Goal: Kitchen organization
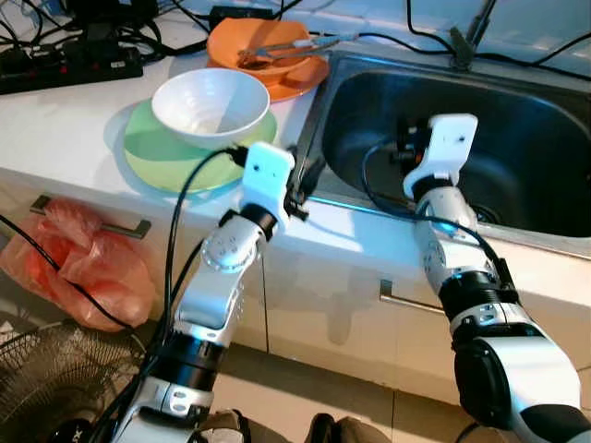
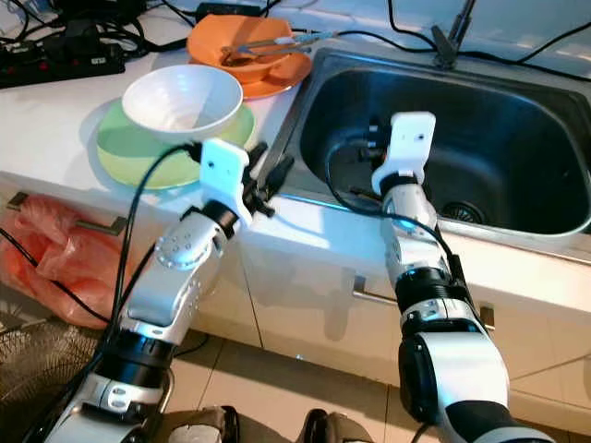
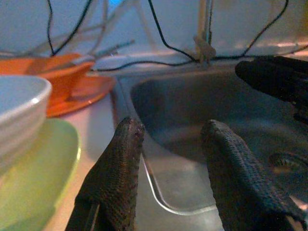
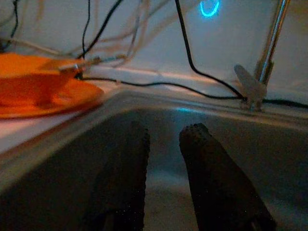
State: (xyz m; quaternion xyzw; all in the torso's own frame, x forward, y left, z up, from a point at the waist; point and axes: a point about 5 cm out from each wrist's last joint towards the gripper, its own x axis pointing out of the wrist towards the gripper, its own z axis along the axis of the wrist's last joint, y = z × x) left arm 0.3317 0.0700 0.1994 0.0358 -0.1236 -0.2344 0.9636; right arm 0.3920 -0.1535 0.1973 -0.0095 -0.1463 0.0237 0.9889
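We see a steel sink [image 1: 517,157] set into the white counter [image 1: 55,120]. Left of the sink lies a green plate [image 1: 148,152] with a white bowl [image 1: 211,106] resting on it; behind these, at the sink's back left corner, an orange plate [image 1: 295,78] carries an orange bowl [image 1: 254,41] with tongs [image 1: 286,48] laid across it. Our left gripper [image 3: 171,139] hangs over the sink's left rim beside the green plate, its fingers spread and holding nothing. Our right gripper [image 4: 163,139] reaches inside the sink basin, fingers slightly parted, also holding nothing.
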